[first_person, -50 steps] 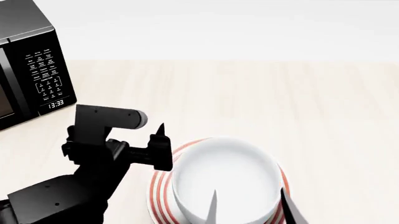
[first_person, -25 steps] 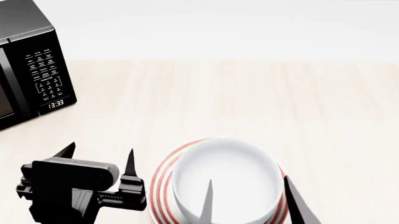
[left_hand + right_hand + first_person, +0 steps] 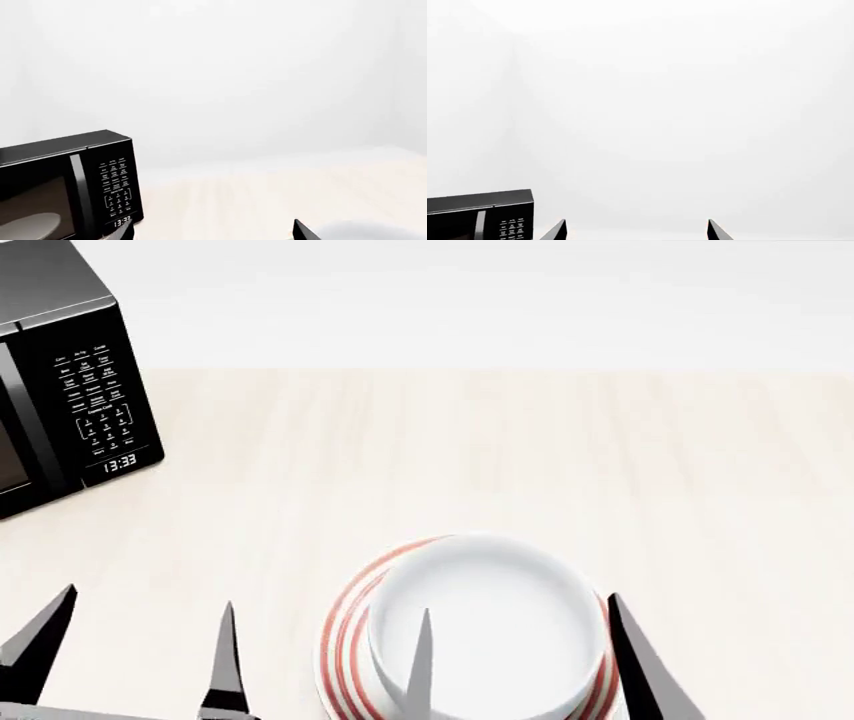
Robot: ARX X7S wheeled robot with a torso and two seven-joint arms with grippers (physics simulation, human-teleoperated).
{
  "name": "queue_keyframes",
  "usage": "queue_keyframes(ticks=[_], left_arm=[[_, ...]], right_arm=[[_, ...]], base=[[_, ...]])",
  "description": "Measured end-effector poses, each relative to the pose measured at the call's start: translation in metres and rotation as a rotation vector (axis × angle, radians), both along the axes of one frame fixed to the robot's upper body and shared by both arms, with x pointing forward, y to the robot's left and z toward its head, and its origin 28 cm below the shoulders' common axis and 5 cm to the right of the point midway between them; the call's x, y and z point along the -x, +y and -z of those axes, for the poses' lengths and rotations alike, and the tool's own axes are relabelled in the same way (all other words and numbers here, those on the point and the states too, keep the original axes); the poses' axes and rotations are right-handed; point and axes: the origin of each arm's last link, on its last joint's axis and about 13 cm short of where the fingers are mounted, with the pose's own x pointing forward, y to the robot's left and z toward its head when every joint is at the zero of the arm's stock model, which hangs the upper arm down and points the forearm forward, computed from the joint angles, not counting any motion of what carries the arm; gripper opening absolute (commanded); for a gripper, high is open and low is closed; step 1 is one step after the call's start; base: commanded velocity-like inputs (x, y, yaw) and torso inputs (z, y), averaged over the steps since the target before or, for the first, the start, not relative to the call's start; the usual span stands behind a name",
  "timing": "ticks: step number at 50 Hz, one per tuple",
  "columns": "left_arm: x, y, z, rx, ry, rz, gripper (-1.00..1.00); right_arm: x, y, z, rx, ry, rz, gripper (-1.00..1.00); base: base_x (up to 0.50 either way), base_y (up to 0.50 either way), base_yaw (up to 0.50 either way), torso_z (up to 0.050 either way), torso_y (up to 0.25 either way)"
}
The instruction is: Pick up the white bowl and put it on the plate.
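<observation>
White bowl (image 3: 483,625) on plate (image 3: 342,640): glossy, slippery, rigid, thick rim for gripping. My right pincer (image 3: 521,660) and left pincer (image 3: 134,650) both spread, empty.

A black microwave (image 3: 60,380) stands on a pale wooden counter (image 3: 534,460) against a plain white wall (image 3: 233,75).

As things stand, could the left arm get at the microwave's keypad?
Probably yes: the left end effector sits low, open and empty, and only bare table lies between it and the microwave.
</observation>
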Motion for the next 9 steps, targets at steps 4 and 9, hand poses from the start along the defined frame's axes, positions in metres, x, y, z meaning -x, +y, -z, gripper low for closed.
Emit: queue_keyframes(ticks=[4,9], left_arm=[[0.008,0.0,-0.007,0.007,-0.03,0.003,1.0],[0.017,0.0,-0.014,0.013,-0.066,0.005,1.0]], right_arm=[[0.004,0.001,-0.006,0.0,-0.022,-0.008,1.0],[0.008,0.002,-0.012,0.0,-0.046,-0.016,1.0]], base=[[0.0,0.0,0.0,0.0,0.0],[0.0,0.0,0.0,0.0,0.0]])
